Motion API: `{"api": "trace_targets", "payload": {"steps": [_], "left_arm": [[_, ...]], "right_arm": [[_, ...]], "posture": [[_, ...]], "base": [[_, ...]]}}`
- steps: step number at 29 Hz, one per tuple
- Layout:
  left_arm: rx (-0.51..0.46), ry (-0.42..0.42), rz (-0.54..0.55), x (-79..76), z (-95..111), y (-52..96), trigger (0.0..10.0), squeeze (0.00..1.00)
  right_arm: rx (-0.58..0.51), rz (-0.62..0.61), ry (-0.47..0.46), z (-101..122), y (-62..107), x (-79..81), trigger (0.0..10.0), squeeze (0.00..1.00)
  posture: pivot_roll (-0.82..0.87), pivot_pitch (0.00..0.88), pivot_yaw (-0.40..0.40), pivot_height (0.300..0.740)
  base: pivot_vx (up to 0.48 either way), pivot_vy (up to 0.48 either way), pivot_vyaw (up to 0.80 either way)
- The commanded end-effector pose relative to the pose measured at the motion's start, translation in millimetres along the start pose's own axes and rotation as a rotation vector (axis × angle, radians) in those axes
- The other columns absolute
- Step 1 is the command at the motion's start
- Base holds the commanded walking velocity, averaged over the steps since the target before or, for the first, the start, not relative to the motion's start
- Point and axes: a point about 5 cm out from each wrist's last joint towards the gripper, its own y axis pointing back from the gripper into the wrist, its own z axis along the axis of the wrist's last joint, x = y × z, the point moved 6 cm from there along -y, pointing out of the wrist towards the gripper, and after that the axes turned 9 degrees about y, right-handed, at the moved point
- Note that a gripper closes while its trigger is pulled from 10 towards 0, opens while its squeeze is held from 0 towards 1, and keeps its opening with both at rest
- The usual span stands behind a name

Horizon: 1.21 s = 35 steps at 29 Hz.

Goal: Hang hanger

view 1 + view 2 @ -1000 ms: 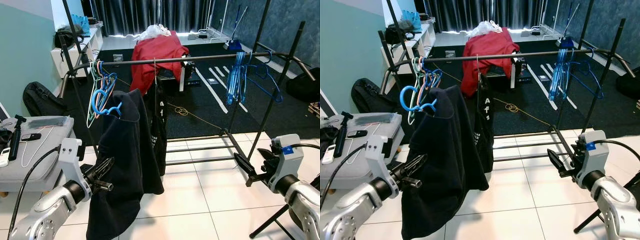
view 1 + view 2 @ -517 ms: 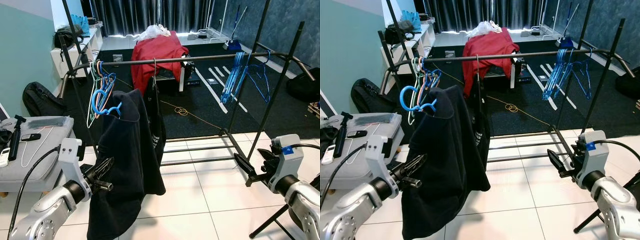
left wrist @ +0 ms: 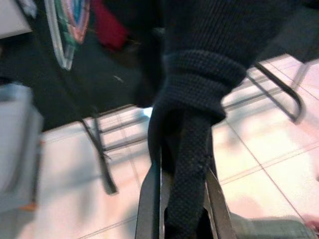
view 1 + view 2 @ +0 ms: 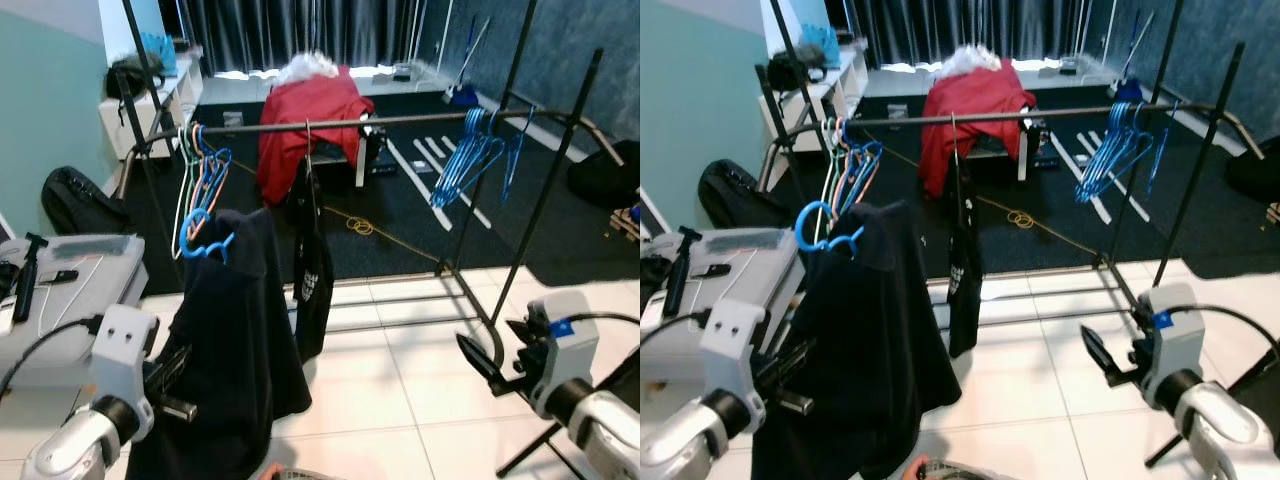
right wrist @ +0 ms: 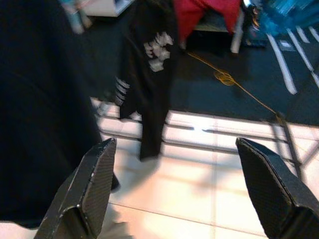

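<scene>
Our left gripper [image 3: 182,209] is pinching the dark sweater [image 4: 235,340] on its blue hanger [image 4: 205,232], below the rail [image 4: 330,124]; our right gripper [image 5: 184,189] is gaping empty. We are risking the sweater sliding off if fabric slips.

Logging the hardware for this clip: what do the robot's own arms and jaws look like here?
Both arms are silver metal with a boxy pale grey wrist housing. The left gripper has two long, black, textured fingers; a black cable runs to its wrist. The right gripper has the same black, tapered fingers, and its wrist housing carries a small blue tag and a black cable.
</scene>
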Motion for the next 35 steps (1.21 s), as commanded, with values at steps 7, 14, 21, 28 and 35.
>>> {"api": "trace_targets", "payload": {"steps": [7, 14, 21, 28, 35], "left_arm": [[-0.101, 0.035, 0.04, -5.2, 19, -10.3, 10.0, 0.0], [-0.103, -0.005, 0.067, -1.8, 19, -6.3, 9.7, 0.0], [-0.117, -0.01, 0.081, -0.5, 19, -4.4, 10.0, 0.0], [-0.11, 0.055, 0.104, 3.5, 17, -6.7, 10.0, 0.0], [-0.108, 0.085, 0.104, 4.3, 16, -9.1, 10.0, 0.0]], "right_arm": [[-0.096, -0.014, -0.053, 15, 3.2, 11.8, 10.0, 0.0], [-0.117, 0.003, -0.107, 17, 5.6, 11.2, 10.0, 0.0], [-0.123, 0.028, -0.144, 20, 6.4, 14.4, 10.0, 0.0], [-0.13, 0.036, -0.16, 21, 5.9, 17.7, 10.0, 0.0], [-0.135, 0.035, -0.163, 22, 5.4, 18.1, 10.0, 0.0]], "posture": [[-0.11, 0.003, 0.031, 0.74], [-0.1, 0.01, 0.027, 0.74], [-0.1, 0.002, 0.016, 0.74], [-0.09, 0.0, 0.017, 0.74], [-0.1, 0.003, 0.019, 0.74]], "base": [[0.0, 0.0, 0.0], [0.0, 0.0, 0.0], [0.0, 0.0, 0.0], [0.0, 0.0, 0.0], [0.0, 0.0, 0.0]]}}
